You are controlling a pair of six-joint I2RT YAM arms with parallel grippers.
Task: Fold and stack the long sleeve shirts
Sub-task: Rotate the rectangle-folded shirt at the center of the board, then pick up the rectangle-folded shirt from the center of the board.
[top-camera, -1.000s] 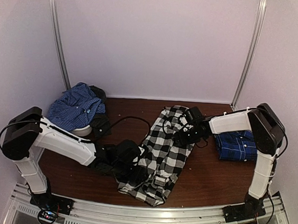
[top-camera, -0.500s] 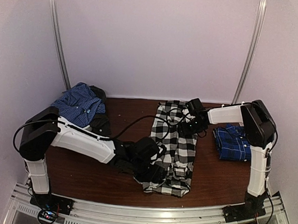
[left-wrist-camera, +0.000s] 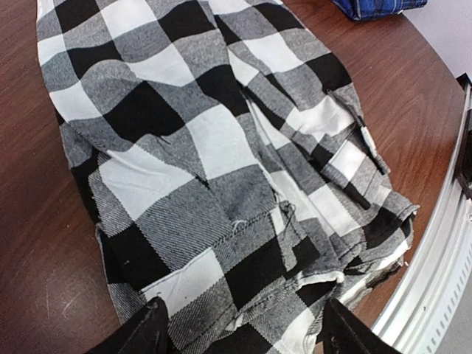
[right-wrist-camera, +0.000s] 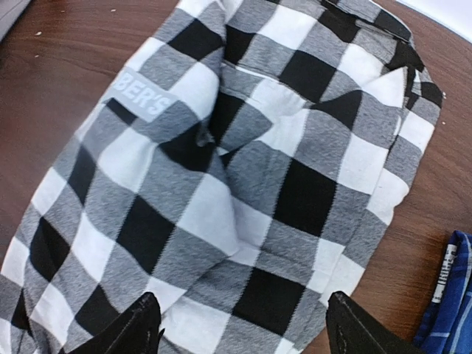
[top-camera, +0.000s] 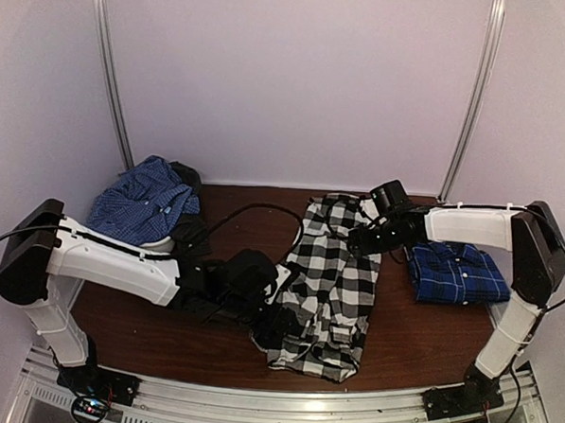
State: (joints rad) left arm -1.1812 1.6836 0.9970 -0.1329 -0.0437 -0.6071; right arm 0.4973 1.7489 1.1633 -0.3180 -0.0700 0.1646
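The black-and-white check shirt (top-camera: 331,280) lies folded into a long strip down the middle of the table. It fills the left wrist view (left-wrist-camera: 214,169) and the right wrist view (right-wrist-camera: 251,184). My left gripper (top-camera: 279,322) (left-wrist-camera: 247,335) is open over its near end, fingers spread wide with flat cloth between them. The right gripper (top-camera: 366,240) (right-wrist-camera: 247,332) is open over its far end, near the collar. A royal blue shirt (top-camera: 455,273) lies folded at the right. Another blue shirt (top-camera: 140,209) sits crumpled at the back left.
A small black cloth piece (top-camera: 188,233) and a white rounded object (top-camera: 153,247) lie beside the crumpled blue shirt. A black cable (top-camera: 254,215) loops over the table. A metal rail (top-camera: 273,400) runs along the near edge.
The check shirt has swung from a slant to nearly straight and shifted right. The right arm has stretched out to the right; the left arm has drawn back a little. Both grippers stay wide.
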